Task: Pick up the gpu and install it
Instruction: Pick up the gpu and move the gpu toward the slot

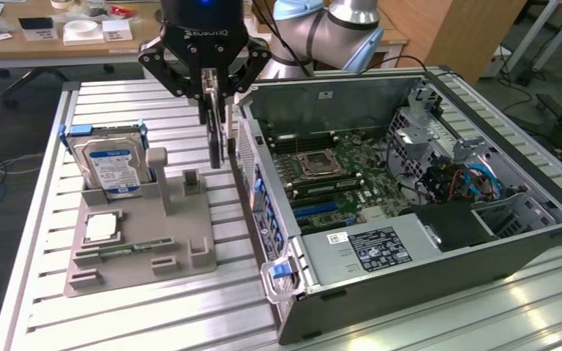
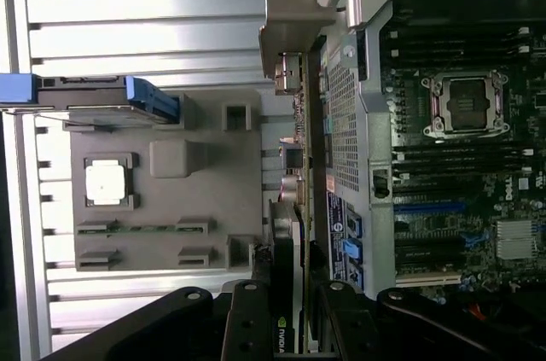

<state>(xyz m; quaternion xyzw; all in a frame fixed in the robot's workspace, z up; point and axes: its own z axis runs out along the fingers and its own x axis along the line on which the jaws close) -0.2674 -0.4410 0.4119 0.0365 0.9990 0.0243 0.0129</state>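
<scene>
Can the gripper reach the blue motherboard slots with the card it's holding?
Probably yes, but not straight down: the gripper, jaws shut on the dark graphics card, hangs outside the grey computer case's rear wall. The case lies open, nothing covering the blue slots.

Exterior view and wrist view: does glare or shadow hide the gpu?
Exterior view: glare streaks the table at the exterior view's right, clear of the gpu, which reads dark and edge-on against pale slats. Wrist view: the table's bare slats wash out white; the gpu lies in shadow.
</scene>
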